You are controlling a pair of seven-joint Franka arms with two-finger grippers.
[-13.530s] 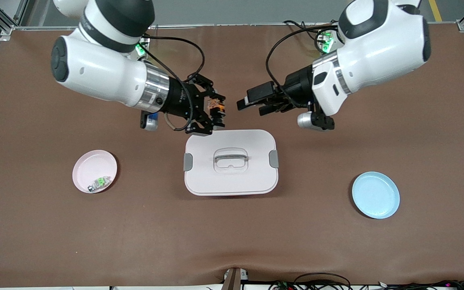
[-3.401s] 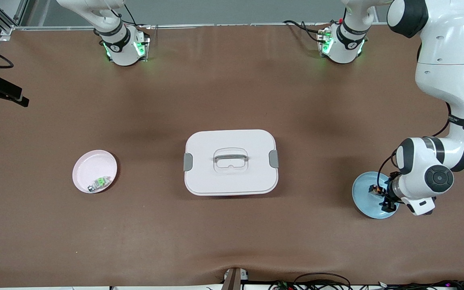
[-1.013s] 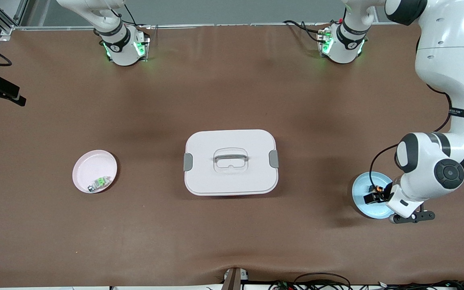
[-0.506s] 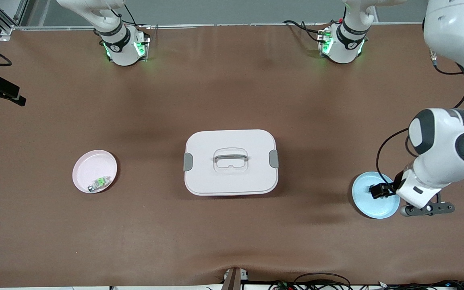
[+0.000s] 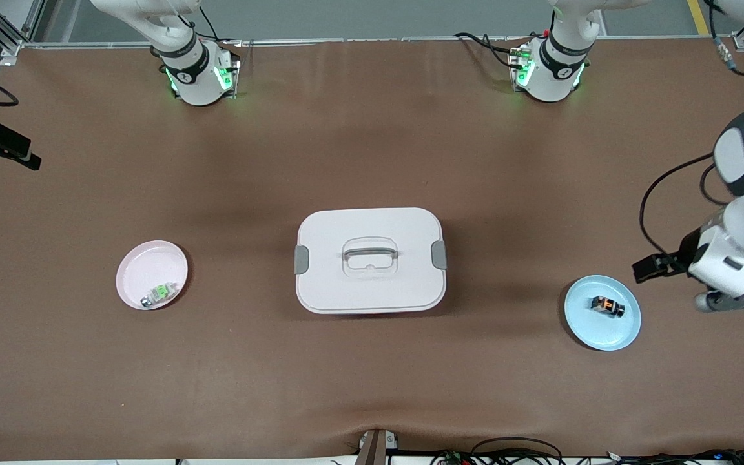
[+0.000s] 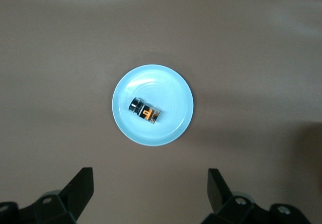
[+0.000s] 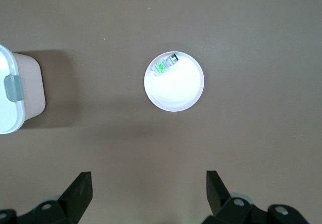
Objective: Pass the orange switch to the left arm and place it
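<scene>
The box [image 5: 370, 259] sits mid-frame on the worktop [image 5: 372, 148]. Toward the left arm's end, slightly lower in the frame, lies a plate [image 5: 582, 329] with the push-button switch [image 5: 606, 305] in it. Toward the right arm's end lies a second plate [image 5: 146, 265], the other switch [image 5: 157, 294] in its lower part.

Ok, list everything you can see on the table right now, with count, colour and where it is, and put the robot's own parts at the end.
Box: one, white with grey latches, lid on, middle of the table.
Blue plate: one, light blue, toward the left arm's end of the table.
Orange switch: one, black with orange, lying on the blue plate.
Pink plate: one, pale pink, toward the right arm's end.
Green switch: one, green and silver, on the pink plate.
Table: one, brown covering.
Left gripper: one, black, open and empty, up over the table beside the blue plate.
Right gripper: one, black, open and empty, high near the pink plate, waiting.
</scene>
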